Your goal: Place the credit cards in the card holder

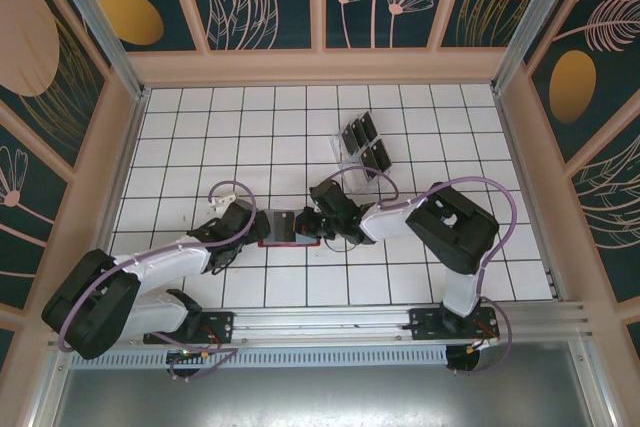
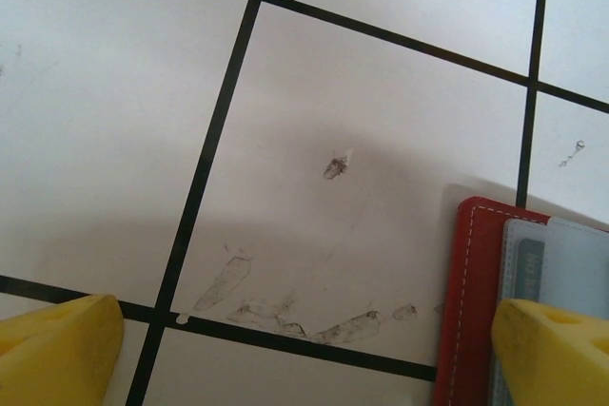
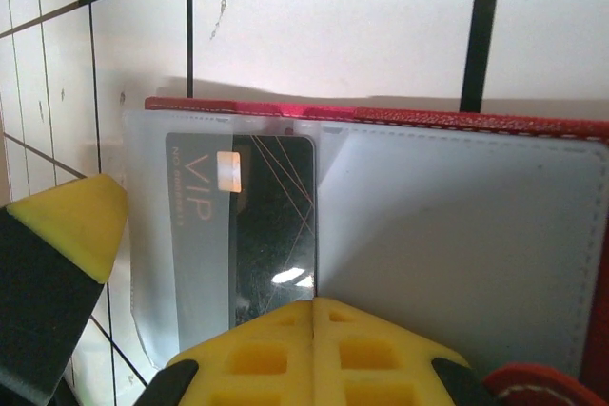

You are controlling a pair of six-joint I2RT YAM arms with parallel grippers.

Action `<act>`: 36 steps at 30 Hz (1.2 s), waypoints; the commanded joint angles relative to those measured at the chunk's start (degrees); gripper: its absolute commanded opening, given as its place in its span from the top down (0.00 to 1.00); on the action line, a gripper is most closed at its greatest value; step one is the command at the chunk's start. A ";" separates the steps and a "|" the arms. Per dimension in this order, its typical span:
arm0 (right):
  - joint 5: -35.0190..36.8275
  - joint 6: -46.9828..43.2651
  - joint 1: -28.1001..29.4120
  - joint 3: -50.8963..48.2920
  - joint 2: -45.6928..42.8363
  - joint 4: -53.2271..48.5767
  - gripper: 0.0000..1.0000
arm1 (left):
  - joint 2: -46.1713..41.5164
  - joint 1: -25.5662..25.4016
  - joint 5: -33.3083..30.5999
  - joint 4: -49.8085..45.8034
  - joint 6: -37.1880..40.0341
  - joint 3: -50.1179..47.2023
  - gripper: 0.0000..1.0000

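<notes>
A: We've got a card (image 3: 271, 225) partly tucked into the open wallet (image 3: 381, 113), flat on the table (image 1: 200, 137).

B: And we see the right gripper (image 3: 314, 330) closed tight, tips at the card's edge; the left gripper (image 2: 304, 358) gapes wide, empty, at the wallet's edge.

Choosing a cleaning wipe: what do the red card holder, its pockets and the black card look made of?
The card holder looks like leather or imitation: matte red, white stitching along the edge. Its pockets look like frosted translucent plastic film; the card's print shows through. The credit card seems glossy black plastic, mirroring a light.
</notes>
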 commanded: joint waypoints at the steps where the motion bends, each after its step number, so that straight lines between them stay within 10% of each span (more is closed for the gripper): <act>1: 1.55 0.62 -0.50 -1.02 -1.35 -0.71 0.97 | -2.02 -0.88 0.72 -6.22 -2.81 0.02 0.02; 36: -5.27 3.25 1.52 4.18 2.63 3.96 0.96 | 3.46 -1.73 1.44 -2.71 -4.20 -1.85 0.01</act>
